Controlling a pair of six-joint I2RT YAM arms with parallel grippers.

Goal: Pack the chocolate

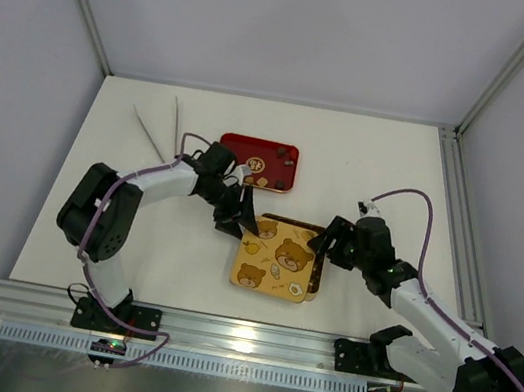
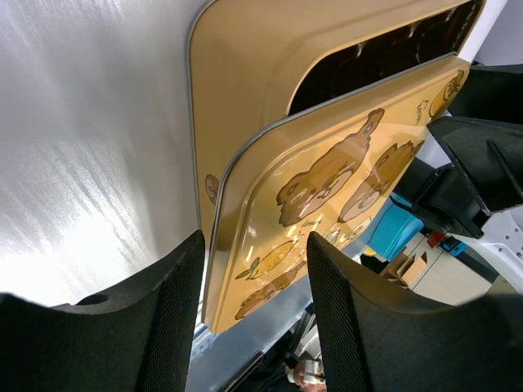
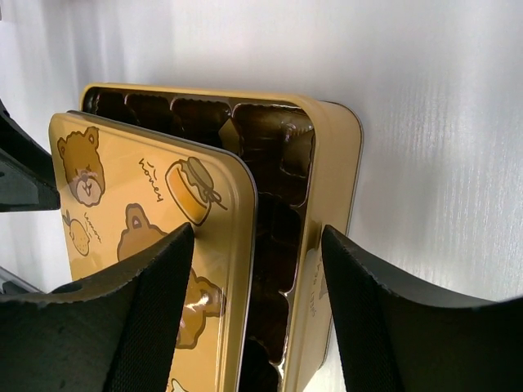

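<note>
A square gold tin (image 1: 315,283) lies mid-table, its bear-printed lid (image 1: 276,260) resting offset and tilted over it. Dark brown cells (image 3: 270,163) show in the uncovered strip; I cannot tell what sits in them. A few small chocolate pieces (image 1: 288,164) lie in the red tray (image 1: 236,143) behind. My left gripper (image 1: 238,214) is at the lid's left edge, open, its fingers on either side of the lid's corner (image 2: 237,278) with gaps. My right gripper (image 1: 328,240) is open at the right side, straddling the lid edge (image 3: 237,245) and the tin wall (image 3: 331,155).
Metal tweezers (image 1: 157,129) lie at the back left beside the red tray. The aluminium rail (image 1: 237,339) runs along the near edge of the table. Frame posts stand at the back corners.
</note>
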